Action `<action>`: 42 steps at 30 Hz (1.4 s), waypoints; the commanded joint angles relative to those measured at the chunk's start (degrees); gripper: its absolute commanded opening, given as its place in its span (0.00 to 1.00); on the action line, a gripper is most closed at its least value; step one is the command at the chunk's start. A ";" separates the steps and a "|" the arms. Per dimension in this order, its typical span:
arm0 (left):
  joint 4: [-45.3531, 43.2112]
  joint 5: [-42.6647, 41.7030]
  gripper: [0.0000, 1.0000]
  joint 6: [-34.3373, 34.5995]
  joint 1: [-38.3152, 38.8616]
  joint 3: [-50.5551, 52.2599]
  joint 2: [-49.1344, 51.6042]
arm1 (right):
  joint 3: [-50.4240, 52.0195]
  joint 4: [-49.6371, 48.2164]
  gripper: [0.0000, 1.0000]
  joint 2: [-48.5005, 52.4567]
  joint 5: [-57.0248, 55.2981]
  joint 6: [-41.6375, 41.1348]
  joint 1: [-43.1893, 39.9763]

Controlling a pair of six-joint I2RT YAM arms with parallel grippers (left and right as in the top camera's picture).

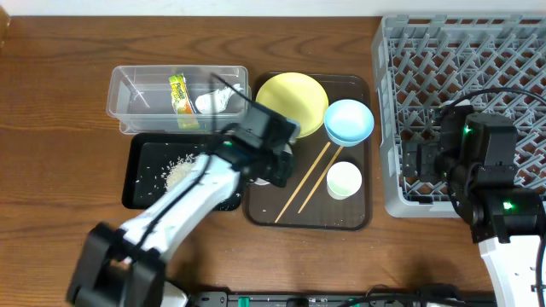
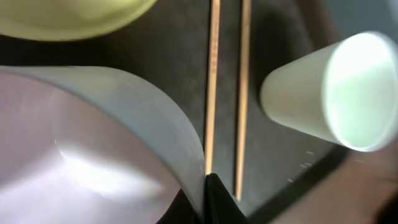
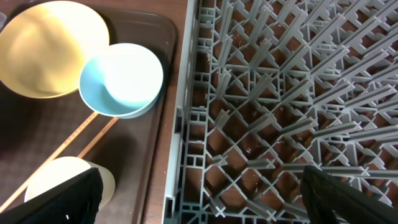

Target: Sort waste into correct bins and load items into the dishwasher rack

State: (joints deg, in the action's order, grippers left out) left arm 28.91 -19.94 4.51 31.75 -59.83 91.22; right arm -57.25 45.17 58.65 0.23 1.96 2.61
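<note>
Grey lattice rack (image 1: 461, 77), rnd yellow plate (image 1: 293, 101)

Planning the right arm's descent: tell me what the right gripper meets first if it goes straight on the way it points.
Most likely the dishwasher rack: the open right gripper points down at its lattice just inside its wall, with nothing in between. How far off is unclear.
</note>
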 commanded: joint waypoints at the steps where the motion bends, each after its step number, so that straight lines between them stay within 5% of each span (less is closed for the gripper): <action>1: -1.68 5.25 0.08 0.52 1.75 -0.63 3.41 | -1.01 -0.07 0.99 -0.15 -0.20 0.46 0.42; 6: -5.42 5.22 0.13 0.52 2.47 -0.63 5.70 | -1.01 0.00 0.99 -0.15 -0.20 0.46 0.42; 8: -5.86 5.20 0.39 0.50 2.47 -0.92 5.35 | -1.01 0.13 0.99 -0.15 -0.20 0.46 0.42; 12: -5.31 2.19 0.48 0.50 2.47 -2.62 3.13 | -1.01 0.13 0.99 -0.15 -0.20 0.46 0.42; 21: -6.88 -4.02 0.50 0.55 4.15 -4.15 -2.82 | -1.01 0.26 0.99 -0.15 -0.20 0.46 0.42; 34: -11.15 0.04 0.50 2.32 9.77 -4.15 9.51 | -1.01 0.50 0.99 -0.15 -0.15 0.44 0.42; 42: -11.72 0.04 0.06 3.76 9.40 -4.28 11.06 | -1.01 0.66 0.99 -0.15 -0.17 0.44 0.42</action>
State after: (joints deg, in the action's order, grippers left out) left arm 17.45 -20.43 7.73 41.45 -63.57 103.37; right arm -57.28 45.82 58.65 0.23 1.96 2.61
